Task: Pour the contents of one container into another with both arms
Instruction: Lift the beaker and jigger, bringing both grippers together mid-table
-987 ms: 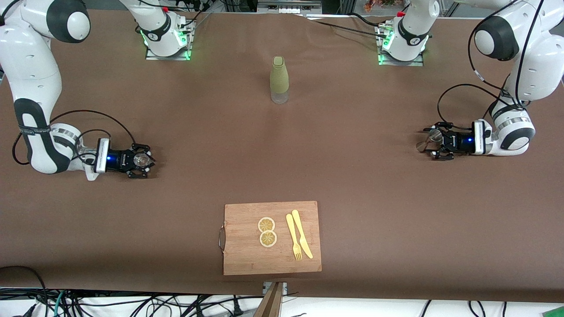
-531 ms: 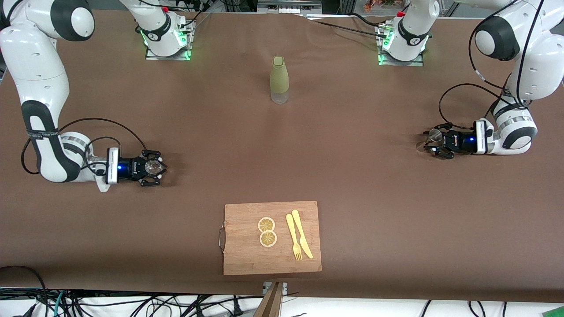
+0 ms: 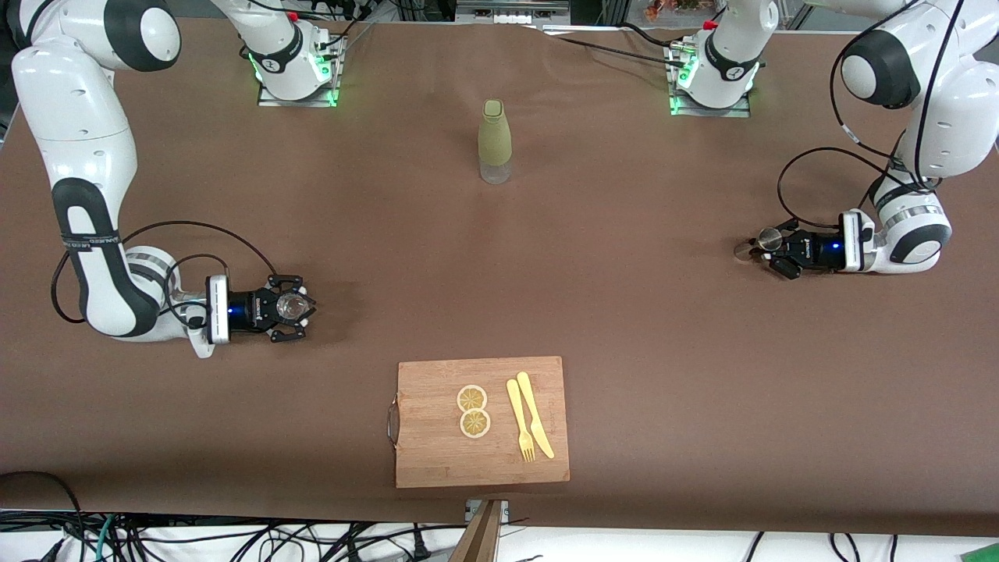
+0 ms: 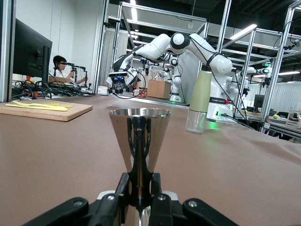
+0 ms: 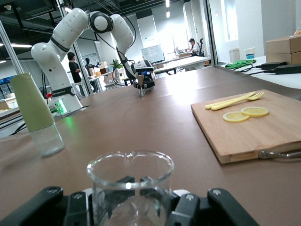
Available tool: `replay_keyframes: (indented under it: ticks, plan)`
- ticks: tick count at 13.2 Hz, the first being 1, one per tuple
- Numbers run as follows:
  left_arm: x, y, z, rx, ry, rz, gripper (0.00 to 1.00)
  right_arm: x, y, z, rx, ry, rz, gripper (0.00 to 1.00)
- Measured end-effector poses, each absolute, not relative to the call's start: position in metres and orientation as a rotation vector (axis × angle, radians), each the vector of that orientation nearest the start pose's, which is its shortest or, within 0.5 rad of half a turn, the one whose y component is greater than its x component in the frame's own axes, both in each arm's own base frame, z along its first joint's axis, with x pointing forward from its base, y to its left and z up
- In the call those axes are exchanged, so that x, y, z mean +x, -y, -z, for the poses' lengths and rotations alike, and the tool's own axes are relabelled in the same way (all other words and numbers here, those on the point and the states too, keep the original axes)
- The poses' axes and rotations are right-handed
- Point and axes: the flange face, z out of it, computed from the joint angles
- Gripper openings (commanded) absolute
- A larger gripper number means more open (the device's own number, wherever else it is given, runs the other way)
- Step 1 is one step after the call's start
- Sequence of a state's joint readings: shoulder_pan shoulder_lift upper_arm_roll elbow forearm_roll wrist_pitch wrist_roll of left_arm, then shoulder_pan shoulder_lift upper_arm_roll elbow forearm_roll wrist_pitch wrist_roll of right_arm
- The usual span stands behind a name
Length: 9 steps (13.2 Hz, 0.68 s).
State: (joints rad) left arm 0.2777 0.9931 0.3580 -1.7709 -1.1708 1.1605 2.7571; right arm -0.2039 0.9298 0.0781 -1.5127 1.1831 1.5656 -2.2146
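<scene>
1. The right gripper (image 3: pixel 295 310) is clamped on the little clear glass tumbler (image 3: pixel 290 306), low over the brown table (image 3: pixel 624 312) toward the right arm's end. In its wrist view the tumbler (image 5: pixel 130 181) stands upright, rim up.
2. The left gripper (image 3: pixel 769 248) is pinched narrow on the waist of the silvery jigger (image 3: pixel 761 243), at the left arm's end. Its wrist view shows the jigger (image 4: pixel 139 141) upright, upper cone open to the ceiling, with the fingers (image 4: pixel 137 186) tight on the neck.
3. Whether the jigger's foot rests on the table I can't quite tell.
4. The two vessels are well apart, about half the table's width between them, each arm pointing its hand toward the other.
5. The green-sleeved bottle (image 3: pixel 495 141) and the cutting board (image 3: pixel 482 468) lie between them, the bottle farther from the front camera, the board nearer.
6. To my eye, both need to come toward the middle, tumbler above jigger, before any tipping.
</scene>
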Motion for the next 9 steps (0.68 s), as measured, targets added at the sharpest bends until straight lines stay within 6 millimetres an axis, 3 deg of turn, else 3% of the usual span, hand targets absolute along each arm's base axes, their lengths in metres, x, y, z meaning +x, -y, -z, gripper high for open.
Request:
replay_keyframes:
  ticks: [4, 9]
  plan:
    - [0.470, -0.179, -0.042, 1.238, 1.145, -1.075, 0.00, 0.672, -0.032, -0.168, -1.405, 1.191, 0.821, 0.12]
    - [0.513, -0.155, -0.056, 1.156, 1.241, -1.092, 0.00, 0.691, -0.085, -0.217, -1.477, 1.189, 0.813, 0.12]
